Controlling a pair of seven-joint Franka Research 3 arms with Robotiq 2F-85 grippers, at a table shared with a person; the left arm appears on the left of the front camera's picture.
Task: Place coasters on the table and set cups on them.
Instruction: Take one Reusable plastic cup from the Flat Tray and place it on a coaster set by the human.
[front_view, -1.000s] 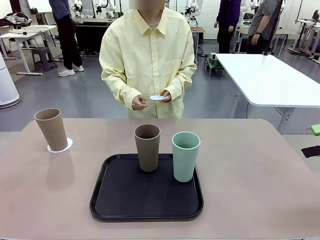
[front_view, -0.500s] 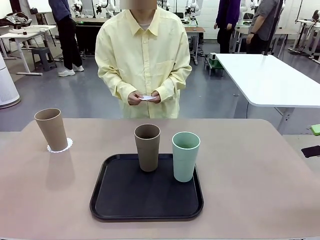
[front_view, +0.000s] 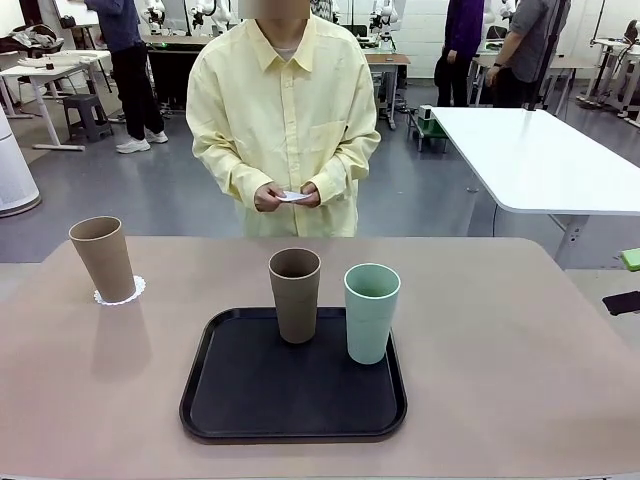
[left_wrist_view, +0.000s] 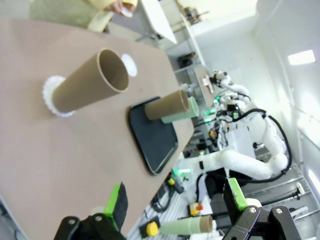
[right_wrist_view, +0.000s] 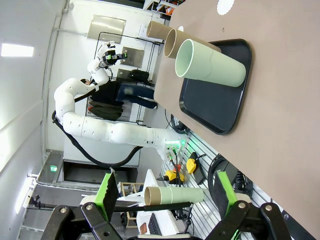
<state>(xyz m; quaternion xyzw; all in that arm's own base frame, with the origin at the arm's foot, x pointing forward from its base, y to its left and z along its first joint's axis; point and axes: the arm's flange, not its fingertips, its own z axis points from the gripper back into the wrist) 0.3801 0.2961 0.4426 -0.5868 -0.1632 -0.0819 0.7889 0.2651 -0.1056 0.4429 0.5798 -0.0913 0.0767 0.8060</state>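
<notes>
— Nearest you, both tools are idle. The left gripper (left_wrist_view: 176, 196) and the right gripper (right_wrist_view: 165, 192) have their fingers spread wide with nothing between them.

— So what do I go for?

— A tray cup. Just beyond, on the black tray (front_view: 290, 395), a brown cup (front_view: 295, 295) and a mint green cup (front_view: 371, 312) stand upright, close beside each other but apart. Farther off to your left, another tan cup (front_view: 102, 258) already sits on its lacy doily (front_view: 135, 291) on the beige table (front_view: 500, 350).

— And the other coasters?

— At the far side, the person's hands (front_view: 268, 198) hold a white doily (front_view: 293, 196) at waist height, clear of the table (there may be more than one, I cannot tell). Another already lies flat and empty on the table.

— And then?

— Take whichever tray cup is nearer to where that one lies. Pinch it across the middle of the body and lift it straight up so you don't clip its neighbour. Lower it centred on the doily. Paper that thin will probably slide or crumple if you drag the base across it.
</notes>
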